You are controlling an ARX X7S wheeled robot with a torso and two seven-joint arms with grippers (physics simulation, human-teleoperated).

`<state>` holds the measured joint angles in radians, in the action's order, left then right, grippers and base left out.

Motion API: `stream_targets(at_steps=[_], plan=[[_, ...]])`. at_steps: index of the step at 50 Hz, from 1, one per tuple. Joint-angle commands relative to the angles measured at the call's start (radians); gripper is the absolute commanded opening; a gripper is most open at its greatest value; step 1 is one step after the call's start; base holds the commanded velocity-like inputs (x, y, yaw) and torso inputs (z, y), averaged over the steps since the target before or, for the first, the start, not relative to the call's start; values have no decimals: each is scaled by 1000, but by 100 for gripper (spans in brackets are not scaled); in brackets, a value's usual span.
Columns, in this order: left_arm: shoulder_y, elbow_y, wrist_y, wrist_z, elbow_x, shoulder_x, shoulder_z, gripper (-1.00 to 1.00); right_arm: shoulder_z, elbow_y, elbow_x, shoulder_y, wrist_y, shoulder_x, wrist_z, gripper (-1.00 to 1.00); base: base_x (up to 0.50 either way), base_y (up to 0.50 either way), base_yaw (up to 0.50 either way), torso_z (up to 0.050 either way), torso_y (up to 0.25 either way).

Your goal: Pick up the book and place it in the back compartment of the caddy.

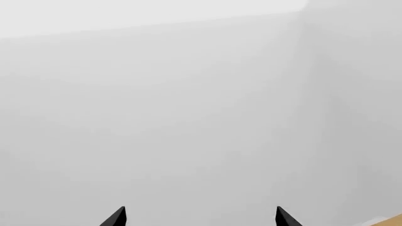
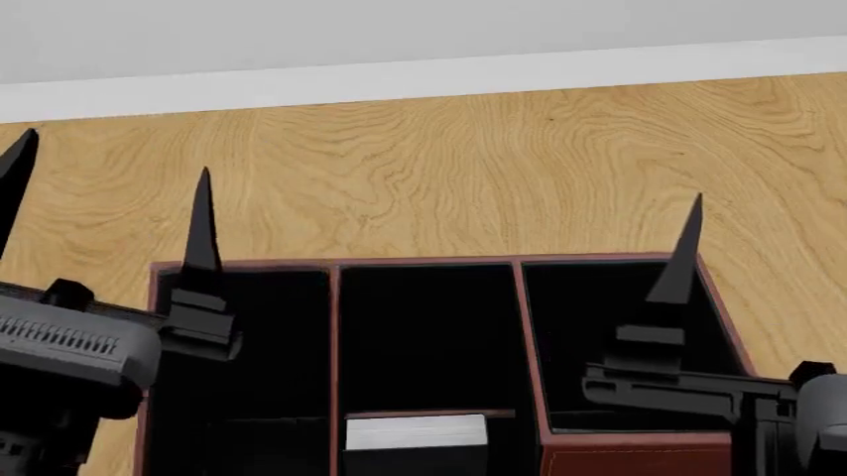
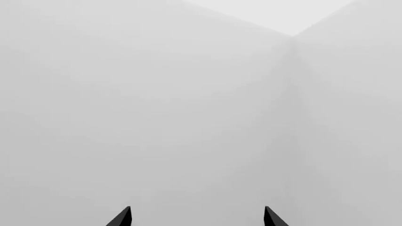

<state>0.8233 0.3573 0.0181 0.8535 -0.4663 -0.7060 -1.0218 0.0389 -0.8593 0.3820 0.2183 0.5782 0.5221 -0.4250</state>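
The dark red-brown caddy [image 2: 517, 342] lies at the bottom of the head view, its black inside split by reddish dividers. The book [image 2: 415, 433] shows only its white page edges. It stands in the short section of the middle column, the front compartment [image 2: 417, 451], just on the near side of the cross divider. My left gripper [image 2: 109, 193] points up over the caddy's left side, open and empty. One finger [image 2: 684, 248] of my right gripper rises over the right section. Both wrist views show mostly pale walls, with the left gripper [image 1: 200, 216] and the right gripper [image 3: 197, 216] spread wide.
The wooden table [image 2: 437, 169] stretches beyond the caddy to a white wall [image 2: 397, 40]. A sliver of the table [image 1: 384, 221] shows in a corner of the left wrist view.
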Motion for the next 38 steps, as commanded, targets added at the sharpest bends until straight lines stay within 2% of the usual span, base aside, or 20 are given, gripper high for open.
stream_targets(at_steps=[1, 38], plan=[[-38, 106, 24, 73, 31, -49, 3, 100, 27, -48, 13, -19, 13, 10, -16, 100, 0, 0, 0, 0, 0], [-112, 331, 87, 215, 81, -175, 28, 100, 120, -176, 81, -82, 39, 54, -83, 100, 0, 0, 0, 0, 0]])
